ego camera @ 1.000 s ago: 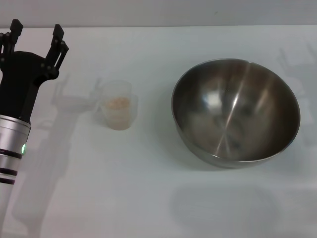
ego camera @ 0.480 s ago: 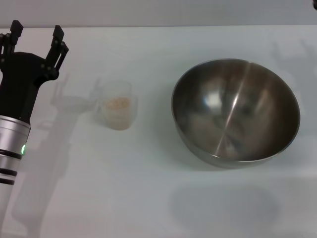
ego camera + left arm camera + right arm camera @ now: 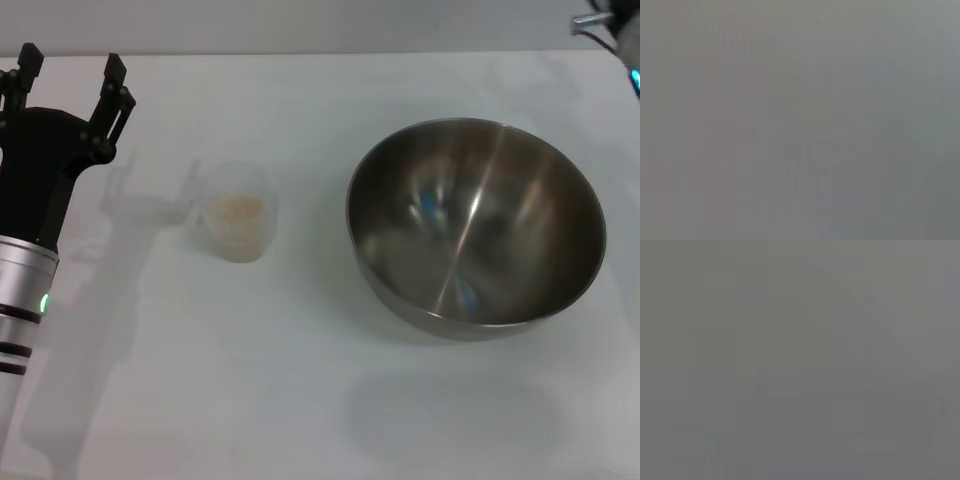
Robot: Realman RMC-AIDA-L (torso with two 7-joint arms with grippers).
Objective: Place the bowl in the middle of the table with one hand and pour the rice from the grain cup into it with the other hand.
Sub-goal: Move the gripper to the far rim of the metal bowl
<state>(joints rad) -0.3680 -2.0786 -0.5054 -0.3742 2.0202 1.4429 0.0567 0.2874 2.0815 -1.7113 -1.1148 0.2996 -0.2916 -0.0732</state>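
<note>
Left tool (image 3: 70,63) spread, left of grain cup (image 3: 238,215).

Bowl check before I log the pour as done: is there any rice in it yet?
No: the bowl shows only bare shiny steel inside, and the rice sits in the grain cup.

Part of the right arm (image 3: 612,30) newly at the far right corner.
</note>
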